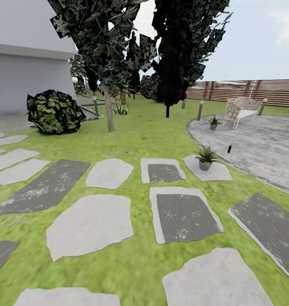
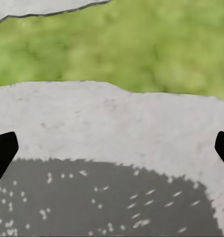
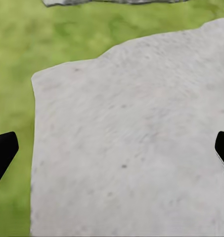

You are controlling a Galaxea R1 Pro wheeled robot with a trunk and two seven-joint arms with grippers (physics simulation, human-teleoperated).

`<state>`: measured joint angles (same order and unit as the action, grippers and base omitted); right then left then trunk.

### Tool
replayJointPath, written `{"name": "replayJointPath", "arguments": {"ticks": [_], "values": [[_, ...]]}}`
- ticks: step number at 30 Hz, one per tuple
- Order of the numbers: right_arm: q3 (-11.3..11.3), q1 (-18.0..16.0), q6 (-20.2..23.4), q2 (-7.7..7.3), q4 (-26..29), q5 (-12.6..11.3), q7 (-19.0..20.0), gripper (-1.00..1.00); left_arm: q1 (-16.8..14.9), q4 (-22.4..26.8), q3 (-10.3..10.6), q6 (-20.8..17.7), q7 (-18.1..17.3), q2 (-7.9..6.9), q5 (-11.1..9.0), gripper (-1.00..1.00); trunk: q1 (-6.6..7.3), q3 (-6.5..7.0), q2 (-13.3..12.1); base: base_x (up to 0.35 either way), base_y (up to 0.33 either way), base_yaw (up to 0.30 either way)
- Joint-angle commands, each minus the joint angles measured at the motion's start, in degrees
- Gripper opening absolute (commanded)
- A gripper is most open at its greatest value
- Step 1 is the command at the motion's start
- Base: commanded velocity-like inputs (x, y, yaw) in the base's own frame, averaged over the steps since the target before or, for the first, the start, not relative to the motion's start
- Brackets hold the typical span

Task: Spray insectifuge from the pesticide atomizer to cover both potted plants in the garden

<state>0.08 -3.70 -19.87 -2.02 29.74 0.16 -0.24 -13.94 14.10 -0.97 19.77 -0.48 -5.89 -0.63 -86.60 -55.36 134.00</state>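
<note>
A: Progress?
B: None logged. Both grippers hung over stepping stones; left gripper (image 2: 112, 148) fingers (image 2: 2, 150) spread wide, holding nothing; right gripper (image 3: 112, 148) likewise wide and bare.

A: Task items, left to right?
B: Near potted plant (image 1: 205, 157), far potted plant (image 1: 213, 122), pesticide atomizer (image 1: 229, 148) upright on the patio (image 1: 263, 148), all well ahead of the fingers. Approach, pickup, spraying remained.

A: View differences?
B: Head view carried the items; wrist views gave stone and grass.

The tiny dark bottle with a reddish top (image 1: 229, 148) on the round grey stone patio (image 1: 263, 144) is too small to make out. Both wrist views cut each gripper's black fingertips (image 2: 3, 153) (image 3: 4, 150) at the edges.
</note>
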Motion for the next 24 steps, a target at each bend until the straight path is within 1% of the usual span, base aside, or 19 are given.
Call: {"name": "replayJointPath", "arguments": {"ticks": [1,5,8,24], "values": [[0.01,-0.04,-0.17,-0.01,-0.04,0.02,-0.02,1.00,-0.03,-0.04,-0.09,0.18,-0.05,0.00,-0.06,1.00,-0.02,-0.05,0.02,0.339,0.000,-0.005],[0.01,-0.07,-0.17,-0.01,-0.04,0.02,-0.03,1.00,-0.03,-0.06,-0.09,0.18,-0.05,0.00,-0.06,1.00,-0.02,-0.05,0.02,0.339,0.000,-0.071],[0.01,-0.07,-0.17,-0.01,-0.04,0.02,-0.03,1.00,-0.04,-0.08,-0.09,0.18,-0.05,0.00,-0.06,1.00,-0.02,-0.05,0.02,0.339,0.000,-0.174],[0.01,-0.06,-0.13,-0.01,-0.04,0.02,-0.03,1.00,-0.03,-0.12,-0.10,0.16,-0.05,0.00,0.01,1.00,-0.02,-0.05,0.02,0.339,0.000,-0.257]]}}
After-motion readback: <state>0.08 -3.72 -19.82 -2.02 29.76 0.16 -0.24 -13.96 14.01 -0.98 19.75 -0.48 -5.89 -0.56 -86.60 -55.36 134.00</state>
